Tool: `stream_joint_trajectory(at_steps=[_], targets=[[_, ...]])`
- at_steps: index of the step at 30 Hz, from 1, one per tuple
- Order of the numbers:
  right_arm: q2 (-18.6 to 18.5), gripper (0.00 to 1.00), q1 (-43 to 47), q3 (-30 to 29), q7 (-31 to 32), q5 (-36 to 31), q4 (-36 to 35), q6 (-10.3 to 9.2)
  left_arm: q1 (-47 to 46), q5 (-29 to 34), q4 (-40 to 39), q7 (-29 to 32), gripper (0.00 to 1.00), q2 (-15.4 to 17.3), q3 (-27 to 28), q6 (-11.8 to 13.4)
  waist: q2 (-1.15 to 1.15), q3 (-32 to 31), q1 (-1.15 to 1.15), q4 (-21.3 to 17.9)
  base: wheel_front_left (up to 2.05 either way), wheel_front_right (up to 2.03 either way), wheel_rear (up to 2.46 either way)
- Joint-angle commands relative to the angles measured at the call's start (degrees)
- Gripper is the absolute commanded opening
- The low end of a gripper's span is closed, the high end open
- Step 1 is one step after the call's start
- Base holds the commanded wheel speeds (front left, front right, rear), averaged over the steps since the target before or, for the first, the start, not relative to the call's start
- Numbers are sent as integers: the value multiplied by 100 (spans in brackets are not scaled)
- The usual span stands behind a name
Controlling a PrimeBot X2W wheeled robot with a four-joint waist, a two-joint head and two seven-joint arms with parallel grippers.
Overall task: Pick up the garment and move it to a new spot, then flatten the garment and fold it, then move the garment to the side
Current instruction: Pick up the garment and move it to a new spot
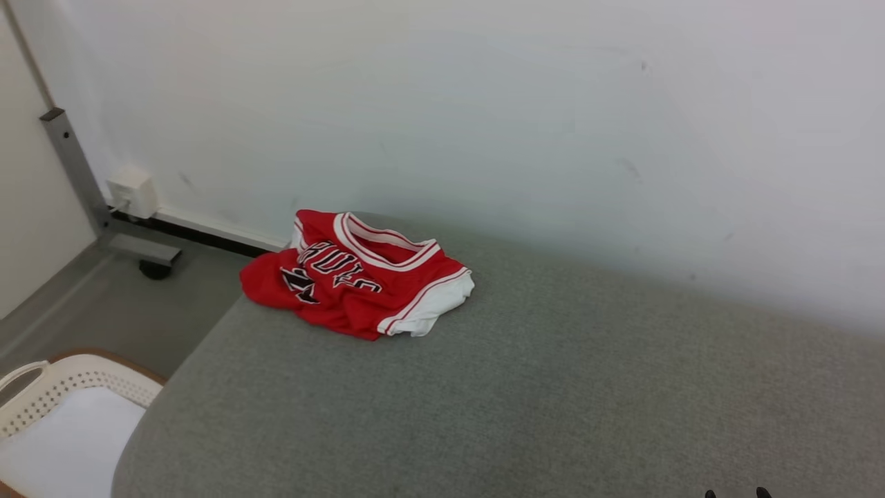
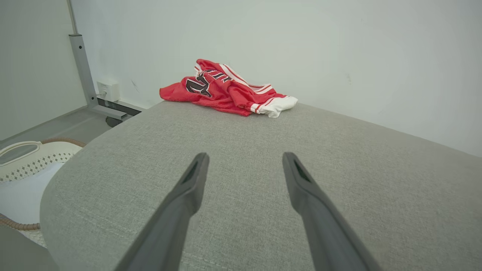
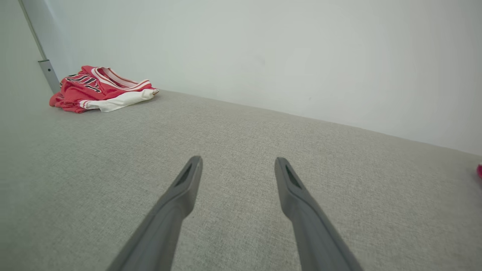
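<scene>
A crumpled red garment [image 1: 356,280] with white trim and black lettering lies at the far left corner of the grey upholstered surface [image 1: 553,387], close to the wall. From the left wrist it is the garment [image 2: 226,90] far ahead, and from the right wrist the garment [image 3: 99,90] sits at the far upper left. My left gripper [image 2: 244,169] hovers open over bare grey fabric, well short of the garment. Also open and empty, my right gripper [image 3: 238,173] hangs over the surface further right; its fingertips [image 1: 762,492] peek in at the head view's bottom edge.
A white wall [image 1: 525,111] runs along the back of the surface. On the floor to the left stand a cream perforated basket [image 1: 66,387] with white cloth in it and a grey metal post [image 1: 72,162] with a wheeled foot. Something red [image 3: 479,170] shows at the right wrist view's right edge.
</scene>
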Motion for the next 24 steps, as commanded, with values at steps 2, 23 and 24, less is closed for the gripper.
stream_joint_trajectory(at_steps=[2, 23, 24], targets=[[15, 100, -72, 20, -17, 21, 19, -12, 57, 21, -20, 0, 100, 20, 43, -23, 0, -3, 0, 129, 0, 0, 0], [-893, 100, -1277, -256, -17, -2, -657, -12, -3824, -588, 1096, 507, 100, 714, -37, -387, 0, 2680, 0, -633, 0, 0, 0], [-979, 100, -1411, -292, -17, 12, -716, -12, -4137, -688, 1225, 660, 100, 771, -67, -388, 0, 2887, 0, -679, 0, 0, 0]])
